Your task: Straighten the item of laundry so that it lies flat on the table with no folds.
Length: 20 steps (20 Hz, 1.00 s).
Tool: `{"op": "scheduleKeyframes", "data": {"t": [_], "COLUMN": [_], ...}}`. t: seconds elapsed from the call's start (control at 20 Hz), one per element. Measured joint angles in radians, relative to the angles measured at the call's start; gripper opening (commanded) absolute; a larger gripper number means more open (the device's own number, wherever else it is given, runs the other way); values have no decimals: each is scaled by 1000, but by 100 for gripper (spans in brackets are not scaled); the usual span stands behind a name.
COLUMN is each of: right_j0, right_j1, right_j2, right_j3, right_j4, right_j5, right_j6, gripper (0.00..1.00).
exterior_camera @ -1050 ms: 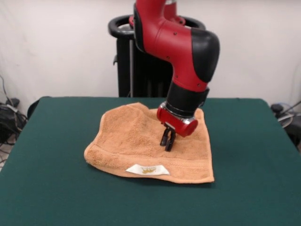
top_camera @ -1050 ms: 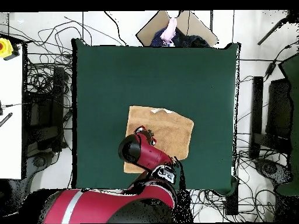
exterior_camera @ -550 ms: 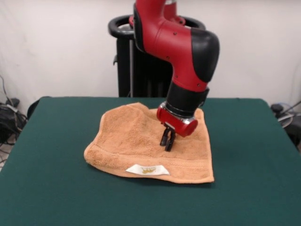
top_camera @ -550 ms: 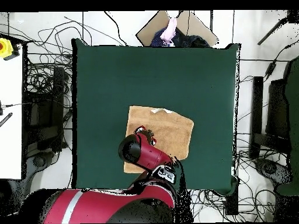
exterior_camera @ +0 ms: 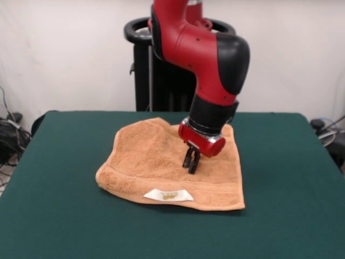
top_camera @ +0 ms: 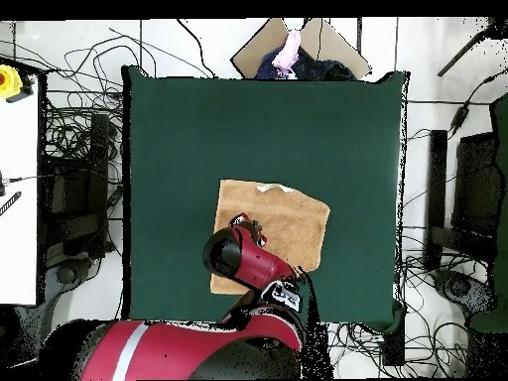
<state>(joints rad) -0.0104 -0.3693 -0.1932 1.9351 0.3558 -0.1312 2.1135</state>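
Observation:
The item of laundry (exterior_camera: 156, 156), an orange-tan towel, lies near the middle of the green table (exterior_camera: 59, 216). Its far and left parts are humped, and its near edge carries a woven band and a white label (exterior_camera: 168, 195). My gripper (exterior_camera: 192, 168) points down at the towel's right half. The black fingers (exterior_camera: 188, 157) are shut together, with the tips touching the cloth. No cloth shows raised between them. In the overhead view the towel (top_camera: 293, 223) lies below the table's (top_camera: 198, 129) centre, and the arm covers its lower left part, with the gripper (top_camera: 252, 227) over it.
A black stand (exterior_camera: 156, 70) rises behind the table's far edge. In the overhead view, cables and equipment surround the table, with a cardboard box (top_camera: 298, 45) past the top edge and a white bench (top_camera: 18, 189) at the left.
The arm and the towel's left edge have shifted very slightly to the left in the front view. The gripper stays shut on the same spot.

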Motion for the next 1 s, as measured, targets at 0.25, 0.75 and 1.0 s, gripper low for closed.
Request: {"op": "scheduleKeyframes", "data": {"t": [0.25, 0.75, 1.0], "right_j0": [-20, 44, -19], "right_j1": [-7, -6, -9], "right_j2": [13, -18, 27], "right_j3": [2, 2, 5], "right_j4": [-17, -18, -45], "right_j5": [0, 0, -5], "right_j6": [0, 0, 0], "gripper": [0, 0, 0]}}
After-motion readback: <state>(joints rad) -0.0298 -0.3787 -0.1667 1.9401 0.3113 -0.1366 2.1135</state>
